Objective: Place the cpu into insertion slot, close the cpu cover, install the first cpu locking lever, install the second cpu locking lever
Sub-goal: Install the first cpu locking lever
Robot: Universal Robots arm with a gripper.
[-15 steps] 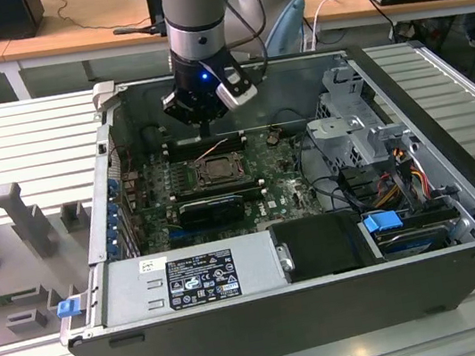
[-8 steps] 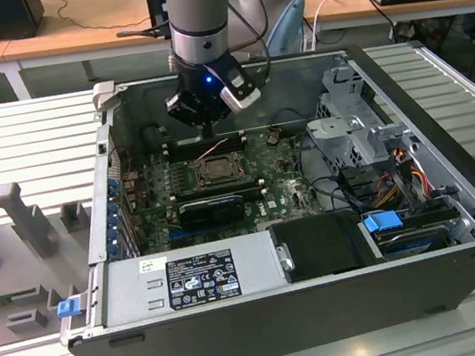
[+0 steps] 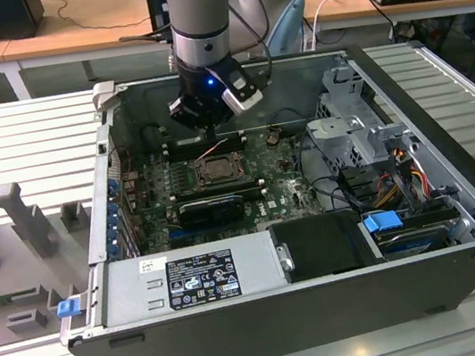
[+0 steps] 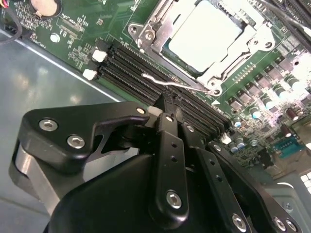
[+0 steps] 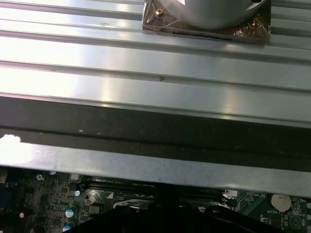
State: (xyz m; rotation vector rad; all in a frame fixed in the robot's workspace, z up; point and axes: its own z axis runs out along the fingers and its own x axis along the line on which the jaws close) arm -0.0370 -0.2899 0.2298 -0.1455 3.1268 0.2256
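Open computer case (image 3: 462, 224) lies on the ribbed metal counter (image 3: 25, 148), motherboard (image 3: 284, 184) inside. Around the socket: black memory slots (image 4: 131, 68), a long black expansion card (image 3: 211, 209), drive cage (image 3: 352, 128) and loose cables (image 3: 392, 185) toward the exterior view's right, power supply (image 3: 190, 280) at the near edge. The cpu (image 4: 204, 36) sits in the insertion slot (image 3: 216, 169); the cpu cover (image 4: 160, 24) lies down around it, and a thin locking lever (image 4: 167, 83) runs along its edge. The hand (image 4: 167, 109) hovers just above the memory slots beside the socket, fingers pressed together, pinching nothing.
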